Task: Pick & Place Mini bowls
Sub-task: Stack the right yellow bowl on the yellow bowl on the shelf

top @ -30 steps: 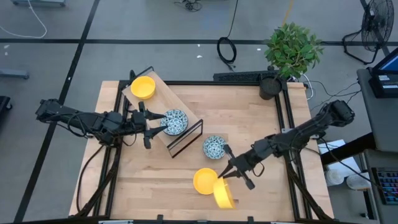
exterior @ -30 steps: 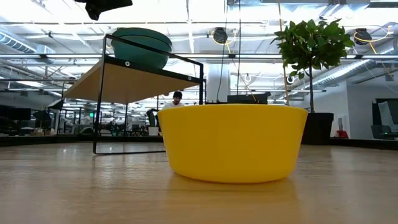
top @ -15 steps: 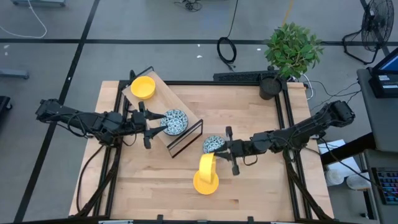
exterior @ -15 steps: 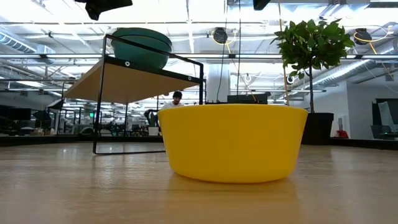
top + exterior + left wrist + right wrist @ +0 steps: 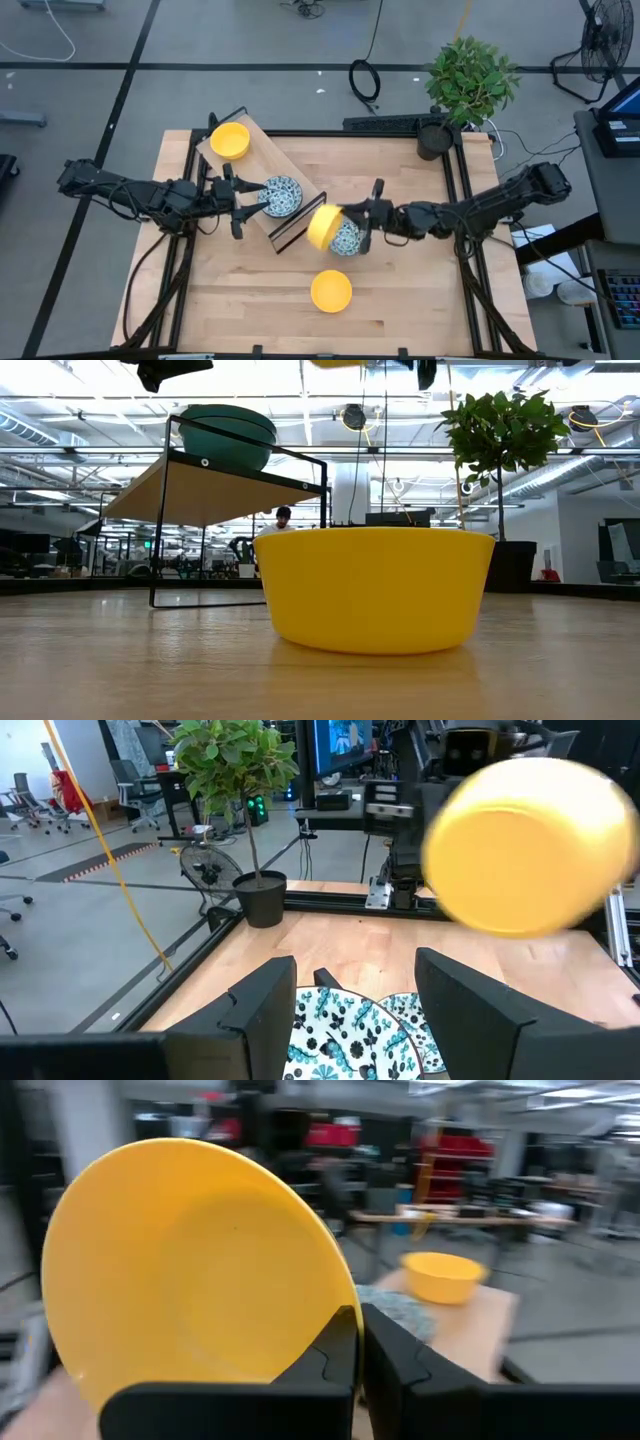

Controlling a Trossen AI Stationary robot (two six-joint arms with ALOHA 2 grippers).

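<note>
The right gripper (image 5: 352,230) has its jaws pinched on the rim of a carried yellow bowl (image 5: 322,227), held tilted in the air above the middle of the worktop (image 5: 400,180), partly over a blue-patterned bowl on the worktop (image 5: 347,240). The left gripper (image 5: 247,203) sits over the small raised shelf (image 5: 298,212) at the far left, its jaws spread to either side of a second patterned bowl (image 5: 281,194) on that shelf.

Five bowls show: three yellow and two blue-patterned. The far yellow bowl (image 5: 230,139) rests on the shelf's far-left corner; the near yellow bowl (image 5: 331,291) stands alone on the worktop towards the near edge. A potted plant (image 5: 466,82) stands at the far right corner. No legible writing appears on the bowls, though the carried one looks blurred.
</note>
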